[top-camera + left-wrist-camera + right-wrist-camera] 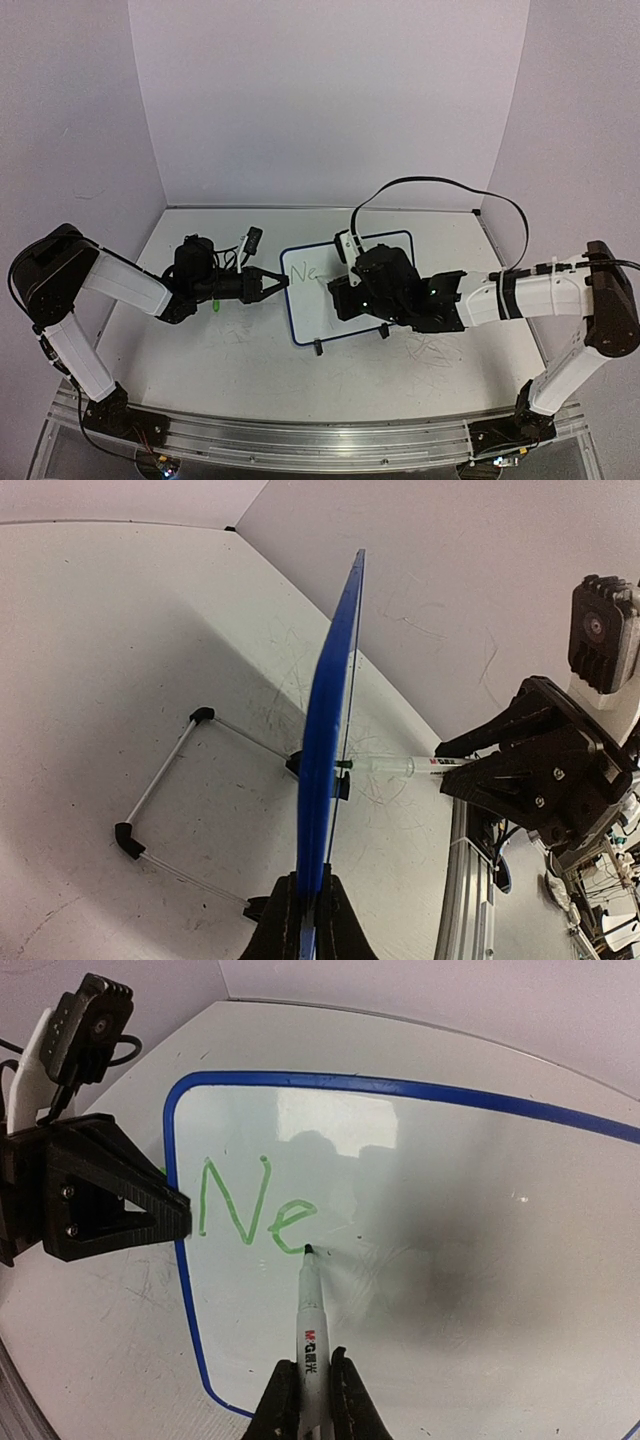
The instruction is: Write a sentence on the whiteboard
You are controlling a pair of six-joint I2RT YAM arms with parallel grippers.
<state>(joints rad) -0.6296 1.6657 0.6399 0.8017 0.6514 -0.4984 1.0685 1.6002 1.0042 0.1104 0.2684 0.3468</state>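
right gripper [314, 1372] clenches the pen [311, 1310], tip on the board [450, 1210] just after "ne" [255, 1210]. free space lies rightward; left gripper [312, 915] clamps the board's edge.

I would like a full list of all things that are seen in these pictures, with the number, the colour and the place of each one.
whiteboard: one, white with blue rim, propped up at mid-table
letters "Ne": two, green, upper left of the whiteboard
marker: one, clear body with dark tip, tip at the end of the "e"
wire stand: one, pale rods with black corners, behind the whiteboard
table: one, white and scuffed, under everything
cable: one, black, looping above the right arm
rail: one, silver, along the table's near edge
left fingers: two, black, shut on the whiteboard's left edge
right fingers: two, black, shut on the marker
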